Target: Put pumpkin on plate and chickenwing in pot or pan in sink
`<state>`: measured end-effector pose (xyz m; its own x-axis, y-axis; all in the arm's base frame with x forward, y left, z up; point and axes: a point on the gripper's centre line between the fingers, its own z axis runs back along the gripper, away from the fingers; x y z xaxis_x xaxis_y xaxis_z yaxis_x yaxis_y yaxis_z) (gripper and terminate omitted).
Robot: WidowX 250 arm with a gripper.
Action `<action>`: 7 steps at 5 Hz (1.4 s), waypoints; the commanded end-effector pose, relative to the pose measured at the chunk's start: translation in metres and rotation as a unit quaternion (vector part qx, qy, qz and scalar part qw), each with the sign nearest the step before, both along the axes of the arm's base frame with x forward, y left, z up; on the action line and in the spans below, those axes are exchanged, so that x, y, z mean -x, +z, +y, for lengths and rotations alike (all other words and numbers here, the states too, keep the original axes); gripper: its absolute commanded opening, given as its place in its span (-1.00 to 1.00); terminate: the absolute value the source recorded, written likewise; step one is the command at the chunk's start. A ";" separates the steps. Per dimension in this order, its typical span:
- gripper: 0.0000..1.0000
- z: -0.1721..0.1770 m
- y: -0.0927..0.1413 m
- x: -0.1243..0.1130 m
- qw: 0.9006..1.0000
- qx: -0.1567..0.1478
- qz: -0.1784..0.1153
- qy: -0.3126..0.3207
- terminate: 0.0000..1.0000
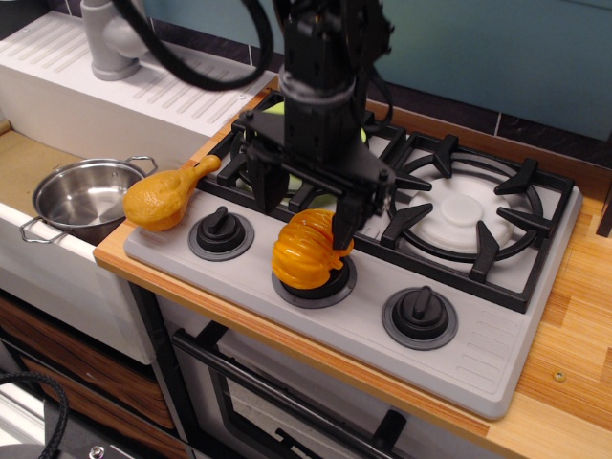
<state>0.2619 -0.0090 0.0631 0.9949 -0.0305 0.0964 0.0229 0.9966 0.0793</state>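
The ribbed orange pumpkin (304, 253) sits on the stove's middle knob at the front. My gripper (304, 206) is open and hangs just behind and above it, one finger on each side of its back edge, not closed on it. The lime-green plate (322, 198) lies on the left burner and is mostly hidden behind the gripper. The golden chickenwing (163, 197) lies on the stove's left front corner, bone end pointing back right. The steel pot (81, 196) stands empty in the sink (57, 277) at the left.
The grey tap (113, 38) and ribbed drainboard (163, 91) are behind the sink. The black grate of the right burner (469, 215) and knobs (222, 231) (419, 316) stand up from the stove. The wooden counter (574, 325) runs to the right.
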 end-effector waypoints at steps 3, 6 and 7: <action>1.00 0.002 -0.010 -0.013 1.000 0.013 -0.026 -0.004 -1.00; -1.00 -0.001 -0.009 -0.019 1.000 0.021 -0.006 0.009 -1.00; -1.00 -0.003 -0.003 -0.020 1.000 0.025 0.002 0.012 -1.00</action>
